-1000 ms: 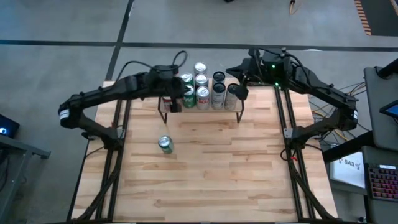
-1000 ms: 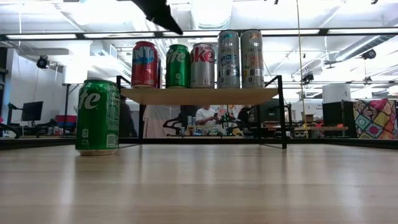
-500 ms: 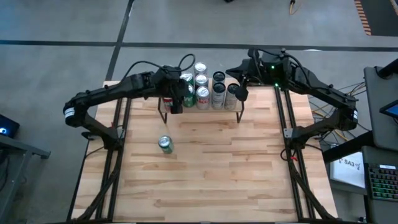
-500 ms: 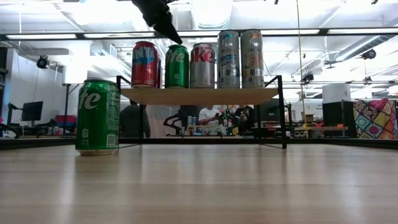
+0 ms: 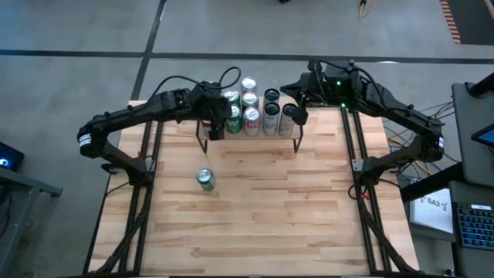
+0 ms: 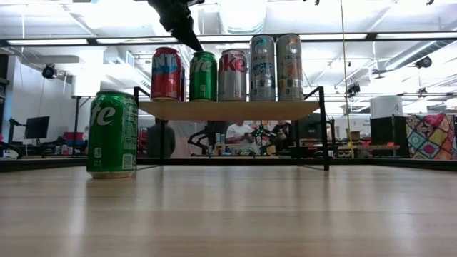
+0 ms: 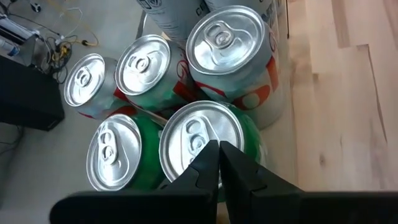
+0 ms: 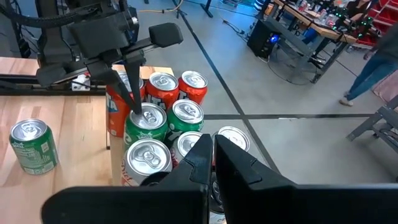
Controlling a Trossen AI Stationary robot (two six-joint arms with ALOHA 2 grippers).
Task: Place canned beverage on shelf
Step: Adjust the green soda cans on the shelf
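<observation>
1. A light wooden table [image 5: 255, 216] is seen from above on a grey floor; in the low view a workshop with people at desks lies beyond it.
2. The shelf [image 5: 247, 133] stands at the upper middle of the high view, crowded with cans.
3. The left gripper [image 6: 191, 44] is closed, holding nothing, its tips resting on the lid of a green can on the shelf [image 6: 203, 75] (a nudge or check, it is judged).
4. One loose green can [image 5: 204, 179] stands on the table left of centre, not yet shelved.
5. Next, the left gripper would have to be lifted, opened and brought down around that can.
6. The right gripper [image 8: 210, 155] waits closed above the shelf's right end.
7. Little free room is left on the shelf; neighbouring cans could be knocked.
</observation>
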